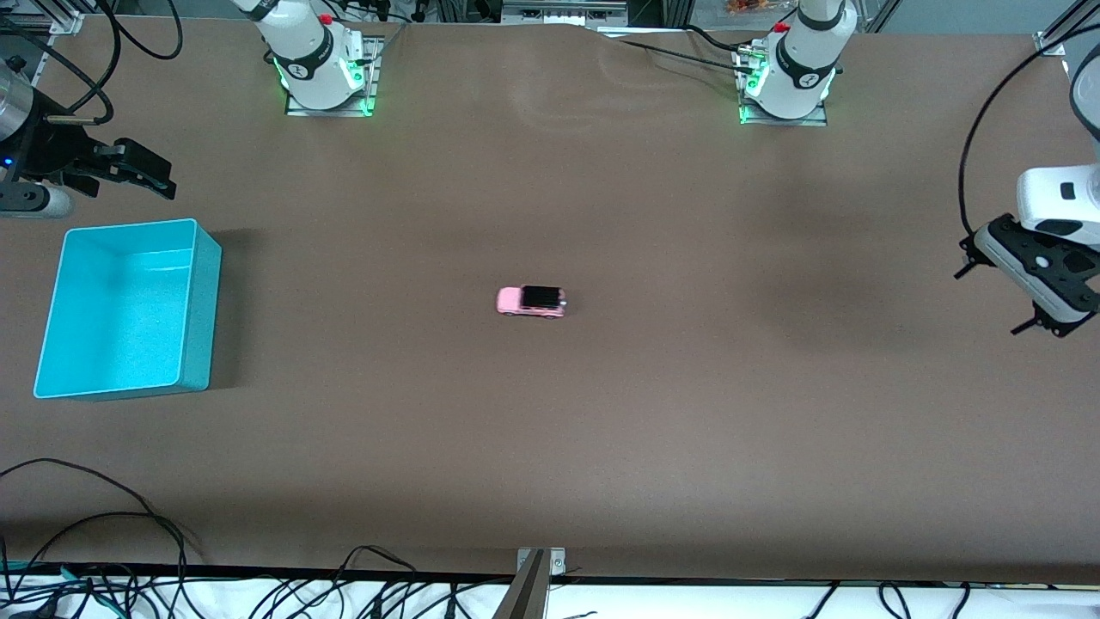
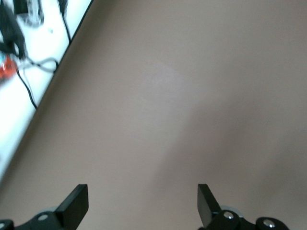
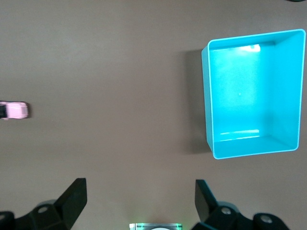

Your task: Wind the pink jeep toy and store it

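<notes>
pink jeep toy (image 1: 531, 301) unlabelled mid-table; left claw (image 2: 143, 205) and right claw (image 3: 140, 199) both spread wide, empty

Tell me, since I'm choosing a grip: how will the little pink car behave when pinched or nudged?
The pink car stands on its wheels on the flat table, so a nudge along its length would probably roll it away. It looks tiny and rigid, likely light. Pinching across its sides seems safest.
</notes>
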`<state>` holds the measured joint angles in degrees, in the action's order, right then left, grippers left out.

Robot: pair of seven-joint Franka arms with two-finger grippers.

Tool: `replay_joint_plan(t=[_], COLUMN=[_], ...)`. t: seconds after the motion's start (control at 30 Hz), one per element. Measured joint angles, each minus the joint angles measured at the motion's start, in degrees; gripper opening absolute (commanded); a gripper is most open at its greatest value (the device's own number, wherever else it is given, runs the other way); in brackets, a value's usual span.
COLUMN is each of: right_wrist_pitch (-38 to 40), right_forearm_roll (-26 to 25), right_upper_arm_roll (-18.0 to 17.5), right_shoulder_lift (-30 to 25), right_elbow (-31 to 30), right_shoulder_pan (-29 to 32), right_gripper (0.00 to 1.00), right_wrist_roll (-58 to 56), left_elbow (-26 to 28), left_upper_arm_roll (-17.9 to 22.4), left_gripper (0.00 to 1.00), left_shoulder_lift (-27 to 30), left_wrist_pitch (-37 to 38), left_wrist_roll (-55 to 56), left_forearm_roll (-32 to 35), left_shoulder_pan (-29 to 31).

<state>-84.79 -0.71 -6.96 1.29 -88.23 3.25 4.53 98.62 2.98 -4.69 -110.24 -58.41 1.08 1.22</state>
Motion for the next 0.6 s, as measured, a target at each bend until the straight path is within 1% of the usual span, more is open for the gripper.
replay_joint_plan(t=[0.17, 0.3, 0.6], right_wrist_pitch=[-0.28, -0.28, -1.33], right_forearm_roll=[0.0, 0.0, 0.05], right_upper_arm_roll=[-0.01, -0.02, -0.02], right_shoulder_lift=[0.01, 0.01, 0.2], right_elbow=[-0.28, -0.29, -0.29], right_shoulder_pan=[-0.01, -0.04, -0.05], right_gripper=[1.0, 1.0, 1.0], right_wrist_roll=[0.0, 0.0, 0.0], left_elbow=[-0.17, -0.29, -0.42], left_upper_arm_roll=[-1.7, -2.52, -3.8], left_gripper=[1.0, 1.0, 1.0], left_shoulder_lift=[2.85, 4.73, 8.76], left_wrist_pitch=[7.36, 13.23, 23.97], left_wrist_roll=[13.92, 22.64, 36.76], left_forearm_roll=[0.03, 0.03, 0.02], left_shoulder_pan=[-0.01, 0.01, 0.09])
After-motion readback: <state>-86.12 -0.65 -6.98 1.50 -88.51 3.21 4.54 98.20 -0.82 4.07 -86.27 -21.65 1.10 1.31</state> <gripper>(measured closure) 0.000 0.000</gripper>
